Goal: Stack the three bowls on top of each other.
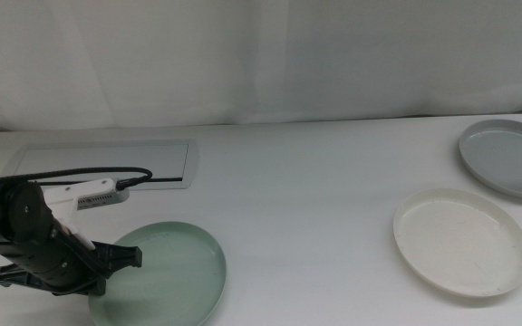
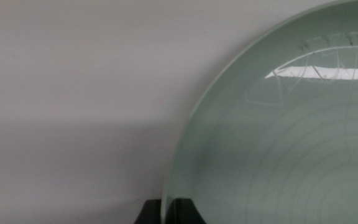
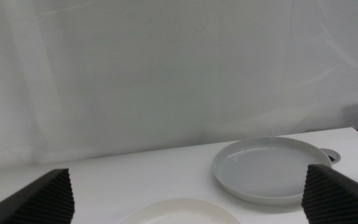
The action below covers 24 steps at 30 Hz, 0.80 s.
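**Ana:** So, starting nearest the camera: what is the left gripper [image 1: 116, 263] doing?

**Ben:** It comes in from the left at the near edge of the table [image 1: 315, 181] and sits at the left rim of the mint green bowl [image 1: 166, 272]. In the left wrist view the bowl's rim [image 2: 166, 186] runs right down between the two dark jaws, one jaw on the outside of the rim and one on the inside. It looks clamped on that rim, though only the jaw tips show there.

**Ana:** Is the bowl flat on the table?

**Ben:** I cannot tell from these views. It is at the near left, well apart from the other two.

**Ana:** And the right gripper [image 3: 188, 205]?

**Ben:** It is out of the middle view. Its own wrist camera shows the two jaws spread wide with nothing between them, hanging above the table.

**Ana:** Moving further back?

**Ben:** The cream white bowl [image 1: 460, 240] lies on the right side, a little further off than the green one. Only a sliver of it [image 3: 179, 214] shows in the right wrist view.

**Ana:** Then the grey one?

**Ben:** The light grey bowl [image 1: 507, 156] is behind and to the right of the cream one, near it but apart, partly cut by the picture's edge. All three lie singly.

**Ana:** Anything else?

**Ben:** A flat white panel [image 1: 107, 163] with a dark slot at the far left, a black cable [image 1: 98, 172] crossing it to the left arm, and a white curtain [image 1: 261, 54] behind the table.
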### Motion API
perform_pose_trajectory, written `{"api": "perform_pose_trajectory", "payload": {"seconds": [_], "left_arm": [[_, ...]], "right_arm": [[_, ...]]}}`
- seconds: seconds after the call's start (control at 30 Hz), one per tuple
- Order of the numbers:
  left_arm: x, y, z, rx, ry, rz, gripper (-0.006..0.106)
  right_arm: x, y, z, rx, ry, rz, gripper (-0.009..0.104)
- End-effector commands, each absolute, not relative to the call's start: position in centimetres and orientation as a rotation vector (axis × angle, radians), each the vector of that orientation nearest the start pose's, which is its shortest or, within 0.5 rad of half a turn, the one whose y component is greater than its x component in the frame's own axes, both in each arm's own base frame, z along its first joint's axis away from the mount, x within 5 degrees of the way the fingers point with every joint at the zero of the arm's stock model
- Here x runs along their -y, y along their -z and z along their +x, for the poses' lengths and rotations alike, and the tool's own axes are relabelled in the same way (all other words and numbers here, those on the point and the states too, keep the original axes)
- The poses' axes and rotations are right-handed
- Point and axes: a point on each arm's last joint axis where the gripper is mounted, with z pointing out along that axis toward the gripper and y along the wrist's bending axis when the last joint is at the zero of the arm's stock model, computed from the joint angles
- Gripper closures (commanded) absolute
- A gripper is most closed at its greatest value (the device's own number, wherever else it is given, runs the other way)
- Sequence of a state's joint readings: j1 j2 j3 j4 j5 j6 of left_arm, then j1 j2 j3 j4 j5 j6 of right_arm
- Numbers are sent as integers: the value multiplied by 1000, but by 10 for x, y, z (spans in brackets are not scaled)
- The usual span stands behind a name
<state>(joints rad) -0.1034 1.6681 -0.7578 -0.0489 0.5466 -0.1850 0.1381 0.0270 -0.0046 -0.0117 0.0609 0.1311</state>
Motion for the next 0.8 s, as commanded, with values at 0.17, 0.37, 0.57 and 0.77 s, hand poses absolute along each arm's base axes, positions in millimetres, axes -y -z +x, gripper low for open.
{"api": "perform_pose_trajectory", "payload": {"seconds": [0.17,0.37,0.57,0.77], "left_arm": [[48,-174,271,-2902,177,-97,103],[115,-224,278,-2791,323,118,103],[158,-226,276,-2757,385,205,103],[168,-197,282,-2816,354,224,103]], "right_arm": [[-8,-195,59,-1599,-195,-25,-8],[-8,-195,59,-1599,-195,-25,-8],[-8,-195,59,-1599,-195,-25,-8],[-8,-195,59,-1599,-198,-22,-8]]}}
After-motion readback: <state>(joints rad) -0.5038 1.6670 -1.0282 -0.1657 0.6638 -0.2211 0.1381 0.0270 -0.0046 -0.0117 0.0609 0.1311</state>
